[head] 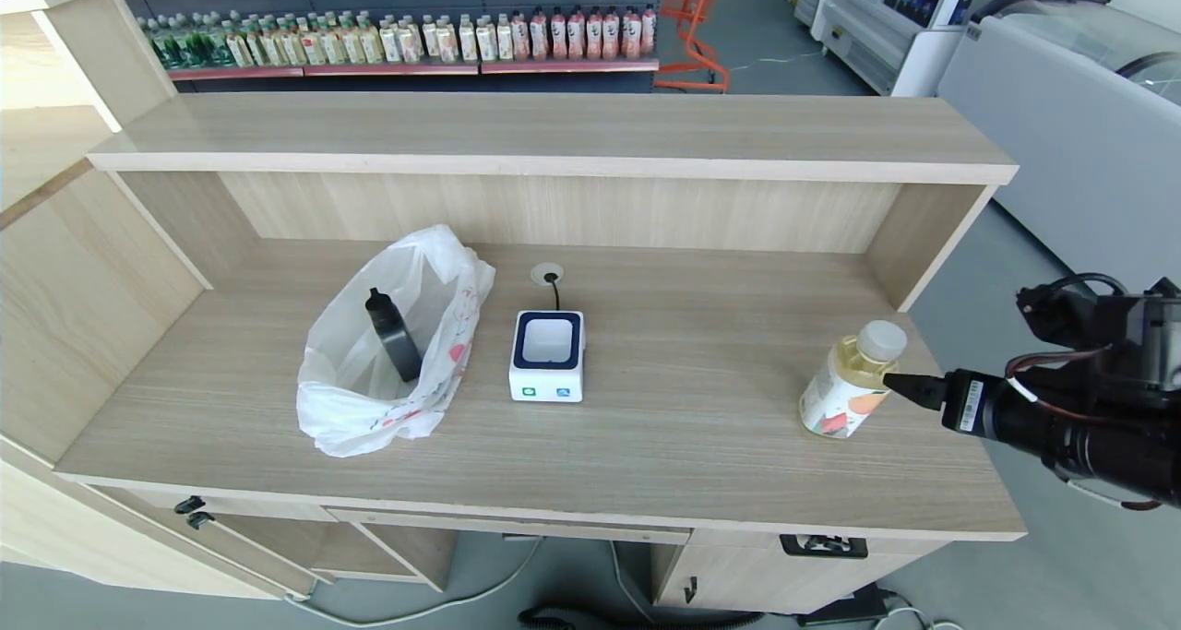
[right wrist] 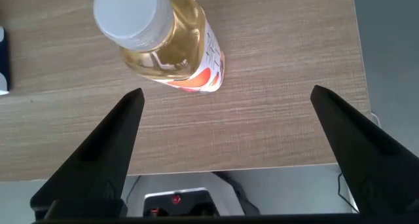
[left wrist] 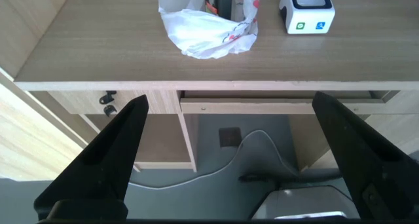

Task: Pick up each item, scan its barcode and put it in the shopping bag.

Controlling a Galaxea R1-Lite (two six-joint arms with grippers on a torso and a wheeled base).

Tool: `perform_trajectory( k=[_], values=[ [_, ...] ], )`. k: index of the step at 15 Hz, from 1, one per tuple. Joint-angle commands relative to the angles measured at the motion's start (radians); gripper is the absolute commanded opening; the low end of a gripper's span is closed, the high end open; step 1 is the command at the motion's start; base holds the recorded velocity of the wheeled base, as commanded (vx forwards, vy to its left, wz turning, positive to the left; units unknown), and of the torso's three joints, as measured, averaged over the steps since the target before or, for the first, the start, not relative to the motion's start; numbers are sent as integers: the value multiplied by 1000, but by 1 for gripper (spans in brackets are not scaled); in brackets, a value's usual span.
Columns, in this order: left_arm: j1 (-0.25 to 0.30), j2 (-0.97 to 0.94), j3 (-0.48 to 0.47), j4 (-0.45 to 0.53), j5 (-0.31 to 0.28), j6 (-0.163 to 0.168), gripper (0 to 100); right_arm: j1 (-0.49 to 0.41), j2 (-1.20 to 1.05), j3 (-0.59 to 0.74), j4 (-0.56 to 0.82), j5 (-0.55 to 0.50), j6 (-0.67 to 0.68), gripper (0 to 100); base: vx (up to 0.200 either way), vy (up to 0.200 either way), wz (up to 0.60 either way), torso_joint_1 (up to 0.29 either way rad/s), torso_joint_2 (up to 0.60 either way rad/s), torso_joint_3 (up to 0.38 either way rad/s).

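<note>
A pale wooden counter (head: pixel 701 427) has a raised back ledge (head: pixel 554 132). Behind it a shelf (head: pixel 415 68) carries a row of drink bottles (head: pixel 406 40), with an orange wire rack (head: pixel 697 30) just beside. White freezers (head: pixel 1061 113) stand on the right. A cable (head: pixel 434 607) lies on the floor below.

no words or numbers can be read. a printed label with orange shapes is wrapped round the bottle (head: pixel 844 399), its writing too small to be made out. two small squares, one green and one blue, are marked on the scanner (head: pixel 547 383). red print is scattered over the bag (head: pixel 346 427).
</note>
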Motion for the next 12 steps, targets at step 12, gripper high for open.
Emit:
perform_trajectory(
  k=[12],
  values=[
    [0,2,0,0,0,0,100,133,374,-1,-426,-5,-4,100,0,0,0,0,0,0]
  ],
)
